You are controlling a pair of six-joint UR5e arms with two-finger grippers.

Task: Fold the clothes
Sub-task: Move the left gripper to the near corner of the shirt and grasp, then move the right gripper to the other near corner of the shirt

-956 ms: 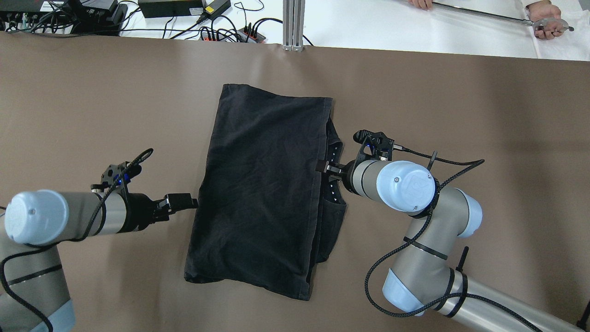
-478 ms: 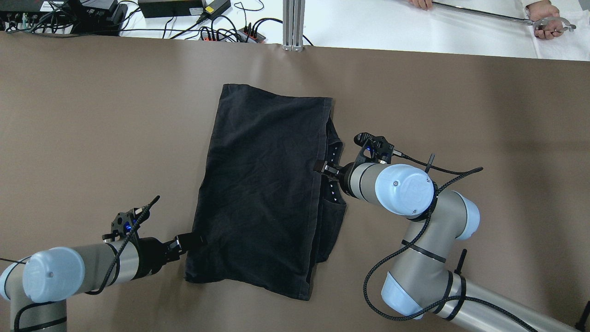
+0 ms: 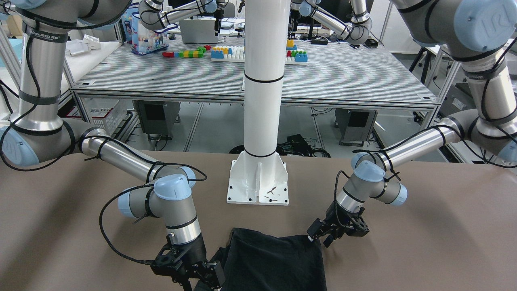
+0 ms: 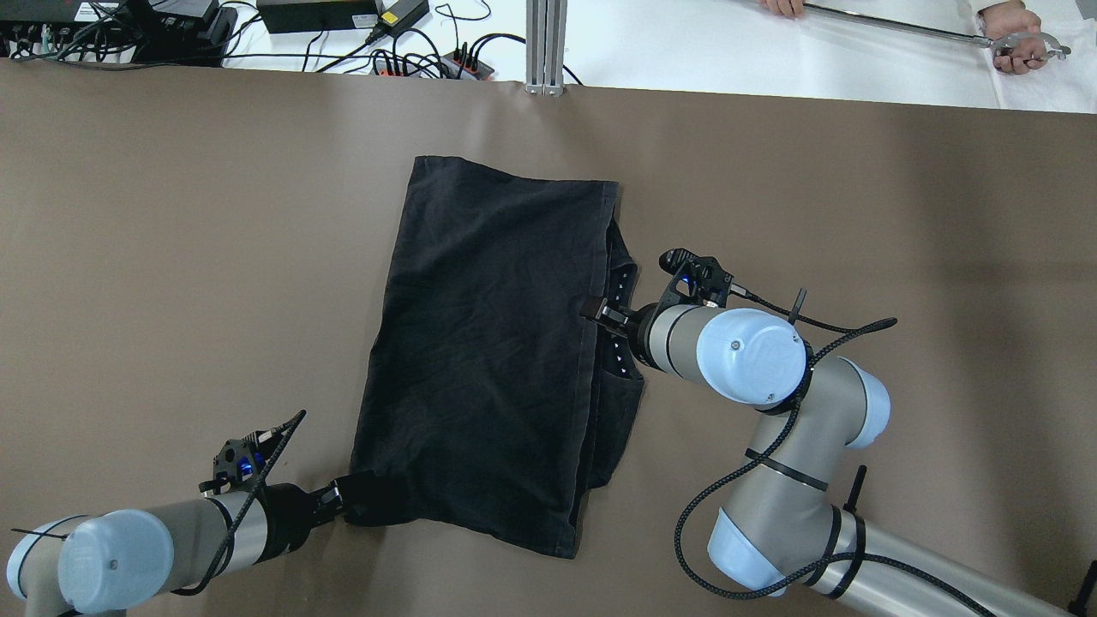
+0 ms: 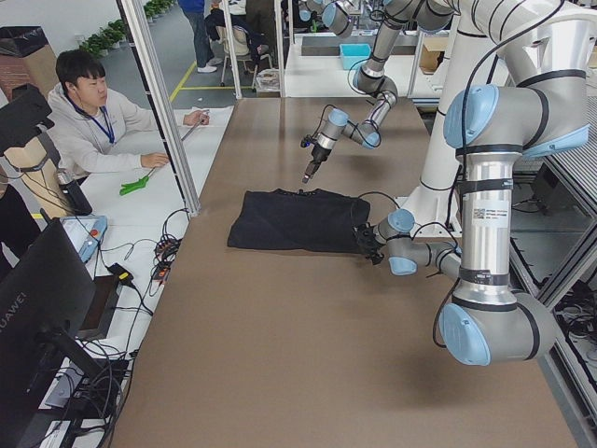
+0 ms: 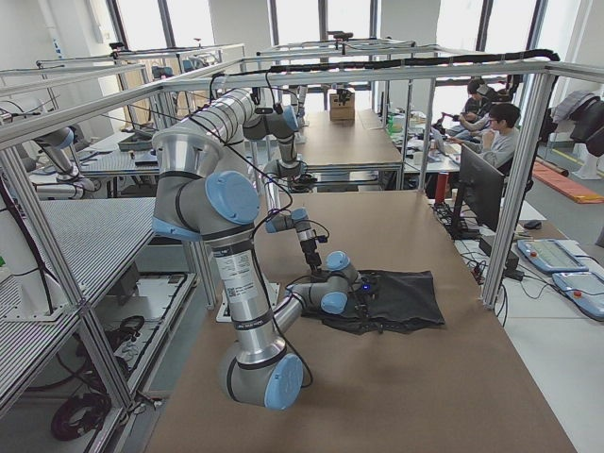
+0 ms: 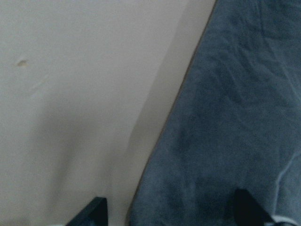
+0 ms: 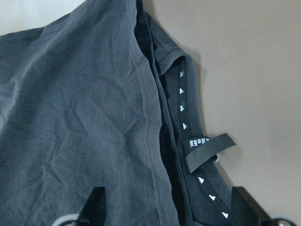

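The clothes (image 4: pixel 488 360) are one black garment lying flat and folded in the middle of the brown table, also seen in the front-facing view (image 3: pixel 274 262). My left gripper (image 4: pixel 353 495) is at its near-left corner. In the left wrist view it (image 7: pixel 171 214) is open, with the garment's edge (image 7: pixel 225 141) running between the fingertips. My right gripper (image 4: pixel 593 310) is at the middle of the right edge. It (image 8: pixel 171 212) is open over the hem and the collar with its small label (image 8: pixel 207 149).
A white pillar's base (image 3: pixel 258 186) stands on the table's robot side. At the far edge are an aluminium post (image 4: pixel 546 47), cables and power strips (image 4: pixel 411 60). A person's hands (image 4: pixel 1016 47) hold a metal tool beyond the far right.
My left arm has slid along the garment's left edge toward the robot, from mid-edge to the near-left corner. The right arm has hardly moved.
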